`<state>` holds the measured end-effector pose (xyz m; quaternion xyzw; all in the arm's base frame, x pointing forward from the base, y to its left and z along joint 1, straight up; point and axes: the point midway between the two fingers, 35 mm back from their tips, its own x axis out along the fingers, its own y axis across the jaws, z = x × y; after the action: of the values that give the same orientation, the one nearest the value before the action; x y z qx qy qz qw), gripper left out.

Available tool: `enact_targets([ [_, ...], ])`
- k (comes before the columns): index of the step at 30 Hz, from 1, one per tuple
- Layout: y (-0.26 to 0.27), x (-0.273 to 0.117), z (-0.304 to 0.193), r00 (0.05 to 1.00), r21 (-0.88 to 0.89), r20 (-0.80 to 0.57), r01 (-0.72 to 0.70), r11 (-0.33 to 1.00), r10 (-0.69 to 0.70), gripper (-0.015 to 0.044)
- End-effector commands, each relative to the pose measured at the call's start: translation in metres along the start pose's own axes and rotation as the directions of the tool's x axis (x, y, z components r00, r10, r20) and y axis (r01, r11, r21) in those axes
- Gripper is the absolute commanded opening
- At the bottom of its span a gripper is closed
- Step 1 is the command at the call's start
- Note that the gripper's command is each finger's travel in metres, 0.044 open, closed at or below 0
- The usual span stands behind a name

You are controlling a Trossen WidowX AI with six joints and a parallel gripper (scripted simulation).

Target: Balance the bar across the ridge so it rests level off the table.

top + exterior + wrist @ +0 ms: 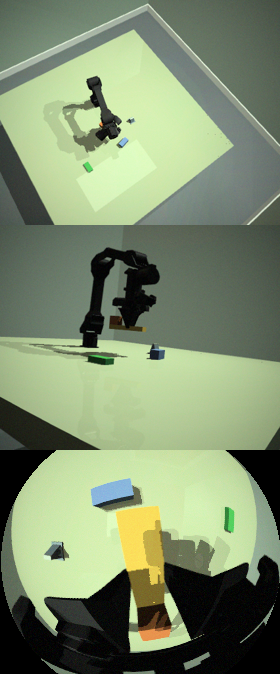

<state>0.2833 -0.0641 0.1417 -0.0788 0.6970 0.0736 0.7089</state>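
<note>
My gripper (107, 132) (128, 324) (145, 569) is shut on the bar (135, 328) (140, 537), a long yellow bar with an orange end (100, 124). It holds the bar roughly level, well above the table. The ridge (131, 120) (155, 346) (56, 551) is a small grey wedge standing on the table. In the top view it lies to the right of the gripper; in the wrist view it is to the left of the bar. The bar is apart from the ridge.
A blue block (123, 142) (157, 354) (113, 492) lies close in front of the ridge, just past the bar's yellow end. A flat green block (87, 166) (100, 359) (229, 518) lies further off. The light green table top (171, 108) has grey floor around it.
</note>
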Motion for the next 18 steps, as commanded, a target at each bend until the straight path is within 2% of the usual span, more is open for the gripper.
enact_targets([
  [1, 0.012, -0.004, 0.011, 1.0, 0.024, 0.012, 0.002, 1.0, -0.002, 0.0],
  [18, 0.068, -0.004, 0.038, 1.0, 0.117, 0.014, -0.005, 0.993, 0.004, 0.0],
])
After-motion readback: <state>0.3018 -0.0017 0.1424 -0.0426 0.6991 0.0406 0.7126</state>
